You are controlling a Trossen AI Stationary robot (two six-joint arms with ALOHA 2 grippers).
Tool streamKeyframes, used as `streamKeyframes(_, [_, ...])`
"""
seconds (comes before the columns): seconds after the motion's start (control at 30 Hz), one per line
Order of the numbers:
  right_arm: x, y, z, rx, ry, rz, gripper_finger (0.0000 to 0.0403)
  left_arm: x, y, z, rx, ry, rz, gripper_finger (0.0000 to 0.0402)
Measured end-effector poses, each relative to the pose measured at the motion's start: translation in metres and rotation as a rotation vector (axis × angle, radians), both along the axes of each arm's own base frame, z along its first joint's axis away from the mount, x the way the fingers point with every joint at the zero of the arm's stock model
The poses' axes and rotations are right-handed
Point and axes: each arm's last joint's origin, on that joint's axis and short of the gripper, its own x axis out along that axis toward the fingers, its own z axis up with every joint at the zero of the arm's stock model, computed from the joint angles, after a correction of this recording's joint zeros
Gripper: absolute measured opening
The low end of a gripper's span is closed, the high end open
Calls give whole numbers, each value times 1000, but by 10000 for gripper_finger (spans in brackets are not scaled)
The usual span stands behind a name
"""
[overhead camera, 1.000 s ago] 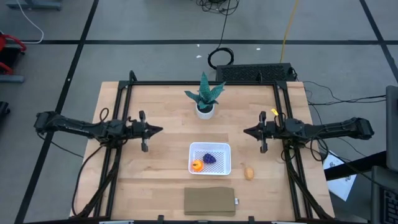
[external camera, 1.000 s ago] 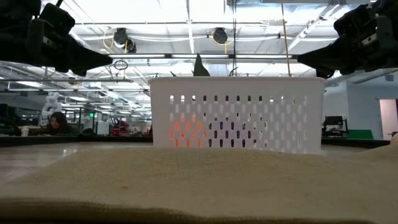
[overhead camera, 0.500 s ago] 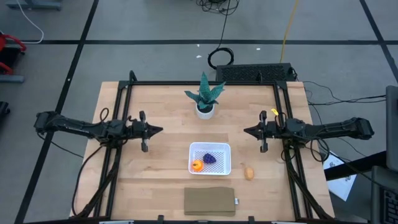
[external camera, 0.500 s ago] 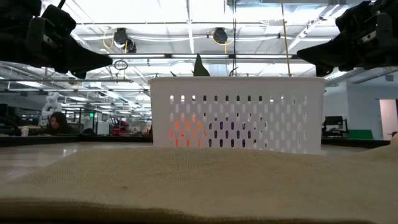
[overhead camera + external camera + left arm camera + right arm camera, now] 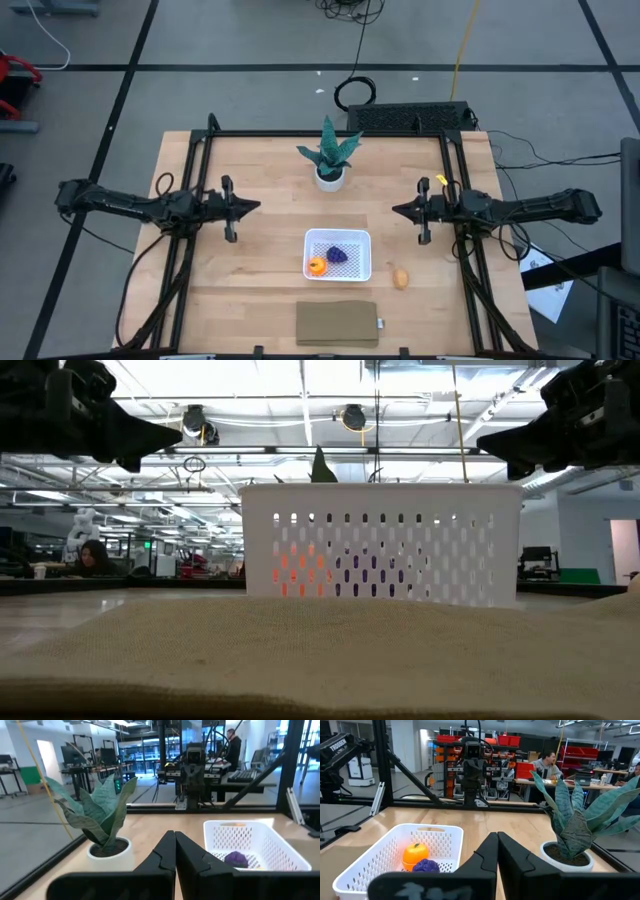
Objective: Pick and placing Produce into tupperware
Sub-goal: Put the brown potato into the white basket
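Counter [image 5: 250, 270]: wooden, carrying everything below.
Left arm [image 5: 130, 205]: reaching in from the left, hanging above the counter, holding nothing.
Right arm [image 5: 520, 210]: reaching in from the right, hanging above the counter, holding nothing.
Slab [image 5: 338, 323]: lying flat at the near edge, just in front of the tub.
Plant [image 5: 329, 155]: standing upright in a white pot behind the tub.
Tub [image 5: 360, 250]: sitting mid-counter between the two tools.
Left tool [image 5: 258, 208]: pointing inward, fingers pressing together, gripping nothing.
Right tool [image 5: 395, 211]: pointing inward, fingers pressing together, gripping nothing.
Purple piece [image 5: 338, 256]: lying inside the tub.
Orange piece [image 5: 317, 266]: lying inside the tub, beside the purple piece.
Tan piece [image 5: 400, 278]: lying on the counter, just right of the tub.
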Motion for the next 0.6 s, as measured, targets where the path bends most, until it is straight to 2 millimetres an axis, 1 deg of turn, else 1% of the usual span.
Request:
streamKeyframes(0.13, [0,0,0,39,3,2,0,0,0,0,42,6,3,1])
streamKeyframes(0.27, [1,0,-1,77,8,9,0,0,-1,0,4,-2,-21,1])
streamKeyframes(0.4, [2,3,-3,70,29,62,0,0,-1,0,17,0,-19,1])
streamKeyframes(0.6, [3,3,-5,51,43,65,0,0,0,1,36,-2,-14,1])
